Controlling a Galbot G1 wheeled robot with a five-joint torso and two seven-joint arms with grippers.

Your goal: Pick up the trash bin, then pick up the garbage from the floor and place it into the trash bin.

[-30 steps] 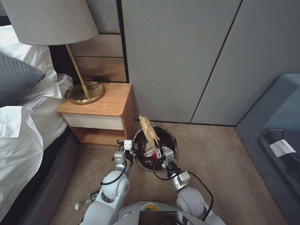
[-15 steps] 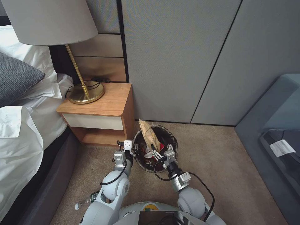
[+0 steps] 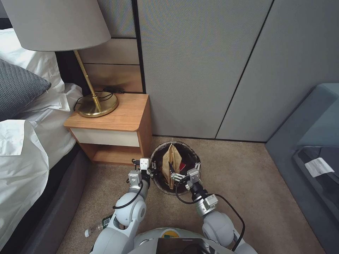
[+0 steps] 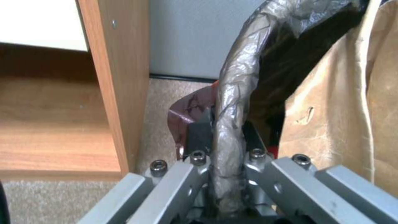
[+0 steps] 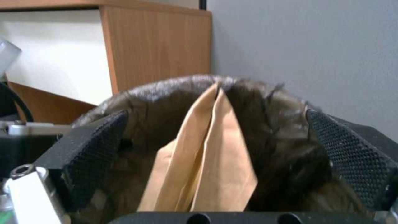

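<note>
Trash bins: one (image 3: 192, 151), round, lined with a dark bag.
Tan paper bags: one (image 3: 171, 159), inside the bin.
Red cartons: one piece (image 3: 182, 165) seen beside the paper bag in the bin.
Clear bottles: one (image 3: 97, 226), on the carpet by the bed.
Pincers: two, left pincer (image 3: 152, 170) and right pincer (image 3: 187, 170).
Nightstands: one (image 3: 116, 123).
Lamps: one (image 3: 88, 90).
Grey pillows: one (image 3: 17, 88).

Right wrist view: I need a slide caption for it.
Open right gripper fingers flank the tan paper bag standing in the dark-lined round trash bin.
</note>
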